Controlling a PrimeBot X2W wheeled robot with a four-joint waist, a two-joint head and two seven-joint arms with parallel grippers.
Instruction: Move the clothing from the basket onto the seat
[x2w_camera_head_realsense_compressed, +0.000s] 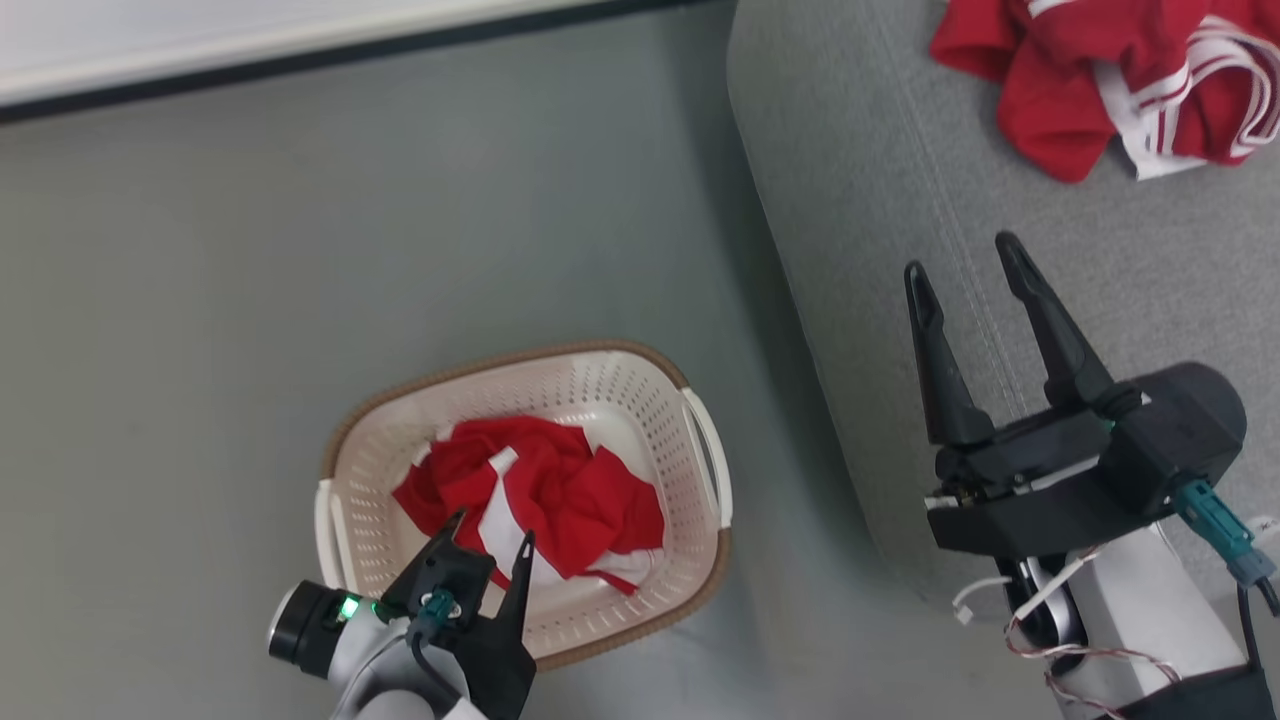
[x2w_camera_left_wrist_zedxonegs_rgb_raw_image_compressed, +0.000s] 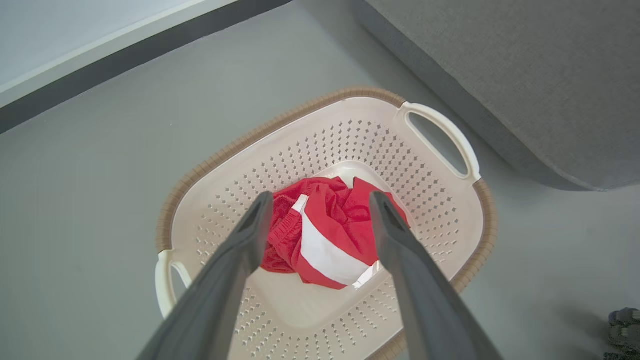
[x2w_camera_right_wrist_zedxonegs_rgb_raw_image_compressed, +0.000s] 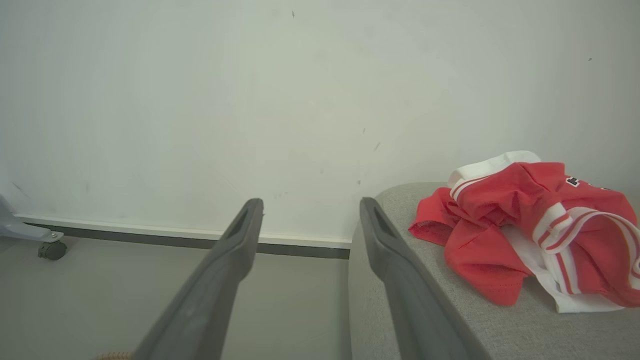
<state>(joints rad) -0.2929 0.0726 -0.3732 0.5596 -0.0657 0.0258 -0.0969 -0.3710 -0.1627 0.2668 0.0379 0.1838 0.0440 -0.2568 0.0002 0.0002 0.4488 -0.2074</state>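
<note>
On the seat (x2w_camera_head_realsense_compressed: 850, 200), garment (x2w_camera_right_wrist_zedxonegs_rgb_raw_image_compressed: 480, 240) lettering is unreadable; left claw (x2w_camera_head_realsense_compressed: 492, 525) and right claw (x2w_camera_head_realsense_compressed: 960, 254) gape.

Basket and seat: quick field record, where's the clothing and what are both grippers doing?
garment in basket: red and white, crumpled, on the basket bottom
garment on seat: red, white stripe trim, crumpled on the grey seat
basket position: on the floor beside the seat, not touching it
left gripper: jaws open, above the basket, aimed at that garment, nothing held
right gripper: jaws open, above the seat edge, empty
task: one garment across, one to go
</note>
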